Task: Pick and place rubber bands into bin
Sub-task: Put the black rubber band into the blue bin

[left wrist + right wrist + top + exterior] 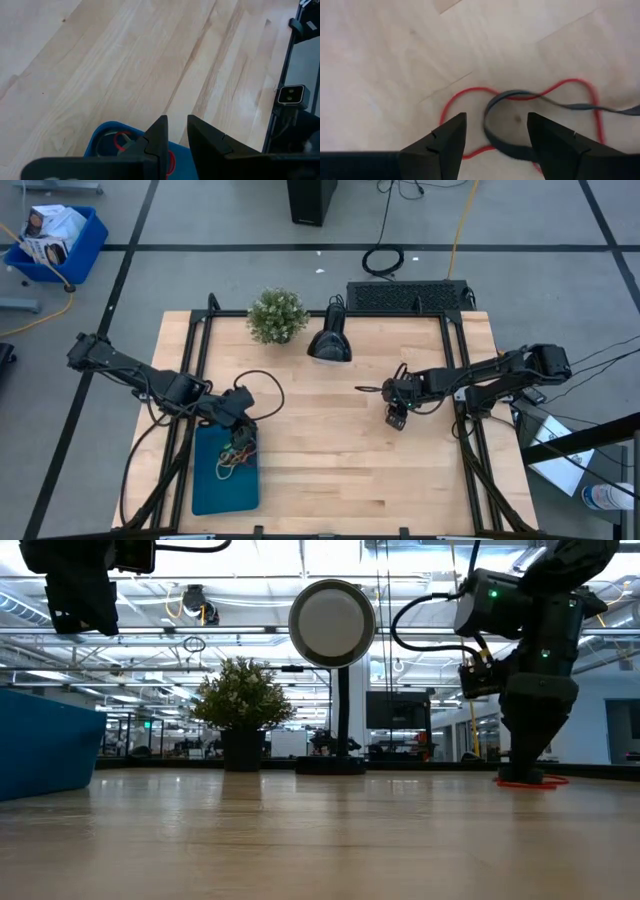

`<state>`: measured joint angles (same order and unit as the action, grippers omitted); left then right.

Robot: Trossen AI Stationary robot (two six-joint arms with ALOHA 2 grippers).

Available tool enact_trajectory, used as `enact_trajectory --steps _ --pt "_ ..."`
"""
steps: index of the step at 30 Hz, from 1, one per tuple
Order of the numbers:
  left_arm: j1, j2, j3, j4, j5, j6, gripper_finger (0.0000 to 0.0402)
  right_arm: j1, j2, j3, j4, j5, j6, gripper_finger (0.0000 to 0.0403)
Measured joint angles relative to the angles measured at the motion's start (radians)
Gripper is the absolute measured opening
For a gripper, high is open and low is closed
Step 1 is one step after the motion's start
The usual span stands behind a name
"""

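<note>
Pale butcher-block wood makes up your table [330, 450]; at its 12 o'clock edge a small leafy potted plant [277, 315] stands beside a black round-headed desk lamp [329, 343], both clear of the arms. Your right hand [496, 131] is half open and holds nothing, fingers down over a thin red rubber loop [470, 95] crossed by a flat dark grey band [492, 131] at 3 o'clock. Your left hand [177, 135], part-closed with no grip visible, hangs over the shallow teal plastic bin [225, 480] at 8 o'clock, which holds tangled bands [238, 452].

Right claw [527, 776] down on red rubber band [531, 782] (tabletop).
</note>
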<state>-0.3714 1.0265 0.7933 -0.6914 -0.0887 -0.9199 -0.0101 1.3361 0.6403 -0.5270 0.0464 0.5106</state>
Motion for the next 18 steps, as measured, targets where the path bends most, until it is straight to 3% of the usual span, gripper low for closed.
enact_trajectory --steps 8,18 --pt "0.0 0.0 0.0 0.0 0.0 0.0 0.0076 -0.001 0.0 0.0 0.003 0.005 0.049 0.0205" --pt "0.0 0.0 0.0 0.0 0.0 0.0 0.0076 0.009 0.0 0.0 0.043 0.008 -0.048 0.0207"
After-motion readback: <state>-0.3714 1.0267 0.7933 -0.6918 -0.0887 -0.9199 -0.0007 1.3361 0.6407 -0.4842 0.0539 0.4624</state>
